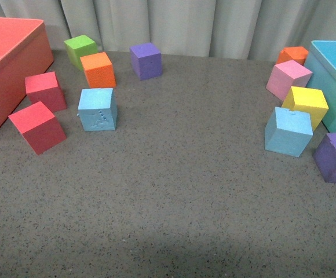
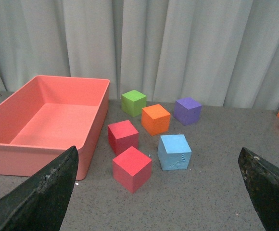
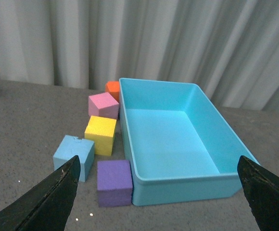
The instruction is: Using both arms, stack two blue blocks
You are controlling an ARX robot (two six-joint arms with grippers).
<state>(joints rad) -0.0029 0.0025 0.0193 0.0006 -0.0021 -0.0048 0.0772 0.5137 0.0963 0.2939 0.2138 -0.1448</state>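
Backing a speckled grey tabletop (image 1: 174, 197), pale curtains (image 1: 214, 23); left hand (image 2: 158, 147), right hand (image 3: 158, 157) both spread wide.

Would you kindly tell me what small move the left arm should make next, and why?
Probably lower the open left end effector toward the left blue block: it sits untouched, nearly centred ahead of it, far from the other blue block.

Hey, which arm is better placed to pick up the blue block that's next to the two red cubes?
Left. In the left wrist view that blue block lies ahead of the open left gripper, between its fingers. The open right gripper faces the other blue block, by the turquoise bin.
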